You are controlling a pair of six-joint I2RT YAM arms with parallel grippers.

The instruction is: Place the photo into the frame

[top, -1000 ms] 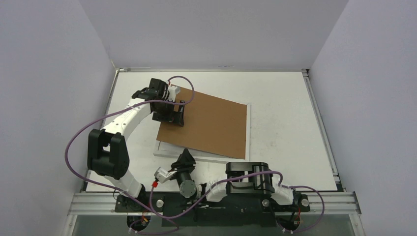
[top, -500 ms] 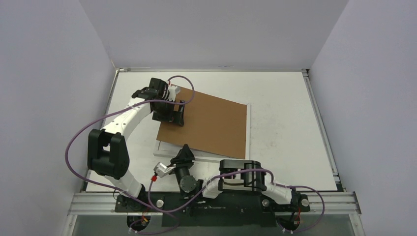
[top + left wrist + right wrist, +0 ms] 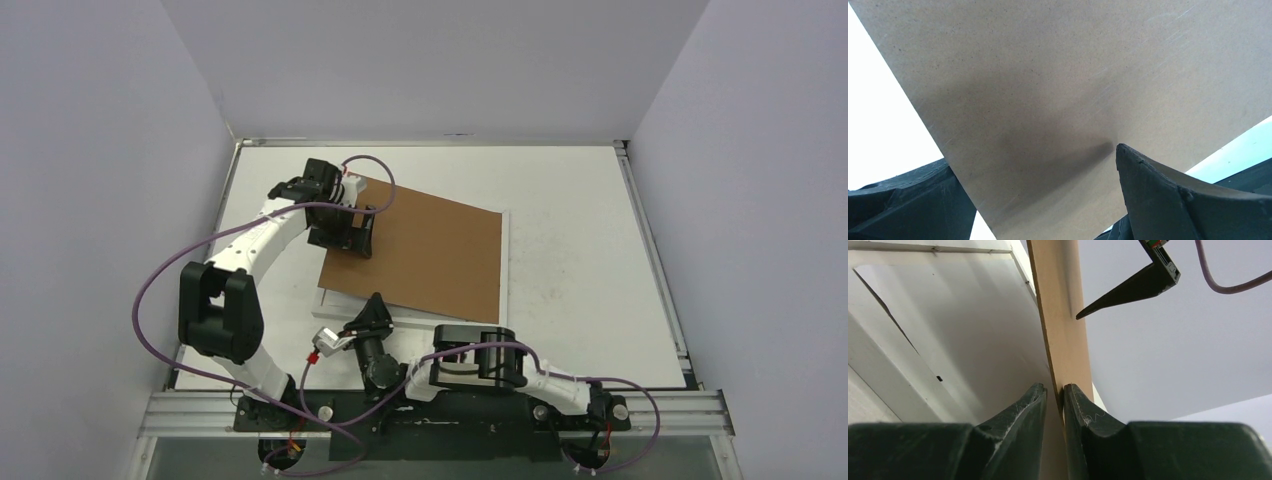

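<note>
At the right gripper [image 3: 1055, 392]: narrow, still closing around the near edge of the brown backing board [image 3: 1063, 315], with one fingertip at the brown face and a gap between the other and the thin sheet. Straddles it close to the near-left corner, as seen from above. Shows, from the wrist, the board edge-on and running away from the tips, with white frame surface to its left.

At the left gripper [image 3: 1032, 155]: spread wide, holding nothing. Straddles the board's far-left part, with one finger touching the brown face at its tip and the other off past the board's edge, over white.

As for the frame [image 3: 333, 304]: lies flat on the table beneath the board, just beside the right jaws. Peeks out as a white strip along the board's near edge and as a thinner one along its right side. Carries the board askew to the table's edges, its far-left corner reaching furthest back.

As for the photo: cannot tell where; shows in none of the views.

Round about: white table [image 3: 580, 260], faintly scuffed to the right of the board. Closes in on three sides with plain, pale lilac-grey walls [image 3: 430, 60]. Ends at the near edge in a metal rail [image 3: 680, 405] bearing both arm bases, with purple cables [image 3: 150, 290] looping out from the arms.
</note>
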